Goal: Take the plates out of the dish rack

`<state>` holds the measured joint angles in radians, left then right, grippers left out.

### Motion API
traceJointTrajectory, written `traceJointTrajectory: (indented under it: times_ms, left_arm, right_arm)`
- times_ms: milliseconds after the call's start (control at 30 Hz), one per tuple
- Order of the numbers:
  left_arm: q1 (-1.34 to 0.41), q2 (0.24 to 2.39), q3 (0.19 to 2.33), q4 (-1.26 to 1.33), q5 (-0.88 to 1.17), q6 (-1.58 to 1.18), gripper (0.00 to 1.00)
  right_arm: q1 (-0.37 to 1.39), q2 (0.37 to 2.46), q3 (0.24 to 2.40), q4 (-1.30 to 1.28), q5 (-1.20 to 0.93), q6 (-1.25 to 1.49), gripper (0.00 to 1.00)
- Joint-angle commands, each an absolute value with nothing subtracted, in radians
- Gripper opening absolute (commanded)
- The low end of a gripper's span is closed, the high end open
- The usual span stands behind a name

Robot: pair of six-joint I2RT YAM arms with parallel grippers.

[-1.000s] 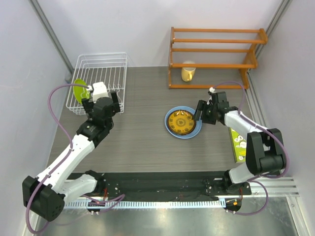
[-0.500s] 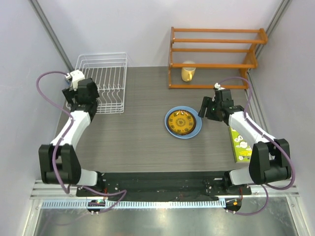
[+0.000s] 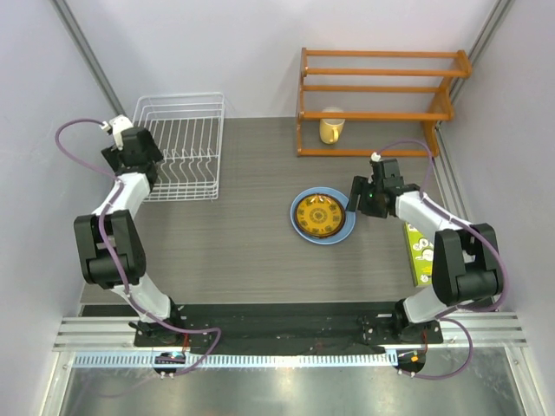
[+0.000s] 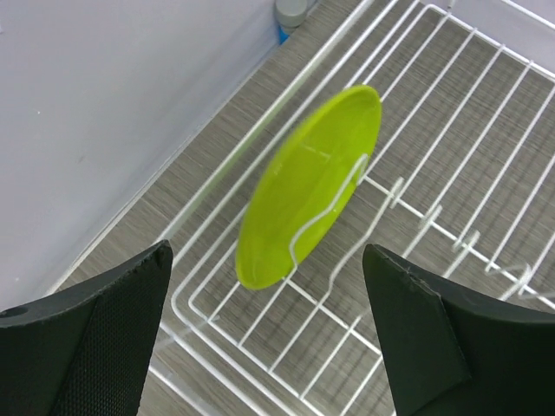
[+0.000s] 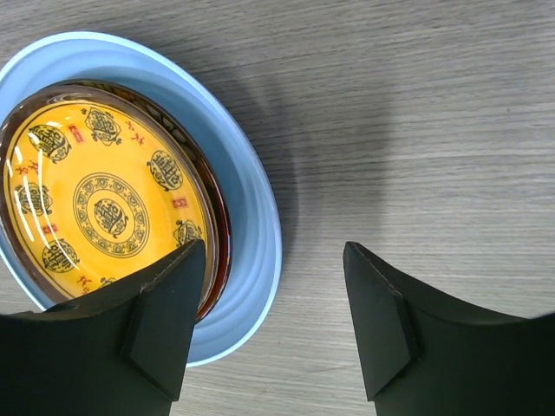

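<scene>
Left arm has swung further up-left since half a second ago. Its elbow is folded back and the wrist now sits over the left edge of the dish rack (image 3: 186,143), upper left of the top view. Right gripper (image 5: 273,251) has edged back toward the plate stack; the stack itself is unchanged.

Three of four plates are out. The yellow-orange patterned plate (image 5: 104,199) sits in the dark red plate (image 5: 217,221), both nested in the light blue plate (image 5: 251,173), flat on the table (image 5: 416,104) right of centre in the top view. The last one, the lime green plate (image 4: 308,186), stands on edge in the rack, propped in its wires near the left wall. In the top view the left wrist hides it.

Key relation: in the left wrist view the lime plate lies straight ahead of the left gripper (image 4: 266,251), past the fingertips and not yet between them. Its long axis runs lower left to upper right of that frame, oblique to the line joining our fingers. We judge the wrist needs some roll so one finger goes each side of the rim. The left arm is clearly the nearer one; the right is well apart, across the table.

Both grippers are spread wide with nothing held. The right one hangs just beside the blue plate's right rim, pointing down at the table.
</scene>
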<state>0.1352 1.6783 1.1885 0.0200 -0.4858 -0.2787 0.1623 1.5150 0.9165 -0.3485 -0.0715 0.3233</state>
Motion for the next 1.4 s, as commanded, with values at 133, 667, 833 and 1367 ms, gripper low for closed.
traceJointTrajectory:
  times_ms: [133,667,833,1367]
  left_arm:
    - [0.222,1.727,1.259,0.064,-0.361,-0.359,0.77]
    - [0.225,1.753,1.258,0.097,-0.322,-0.354,0.57]
    - [0.229,1.785,1.272,0.112,-0.322,-0.359,0.54]
    - [0.238,1.829,1.324,0.091,-0.281,-0.357,0.00]
  right_arm:
    - [0.163,1.568,0.954,-0.293,-0.100,0.302,0.70]
    - [0.161,1.618,0.950,-0.270,-0.123,0.307,0.69]
    - [0.160,1.614,0.950,-0.270,-0.120,0.304,0.69]
    - [0.155,1.549,0.946,-0.287,-0.100,0.299,0.69]
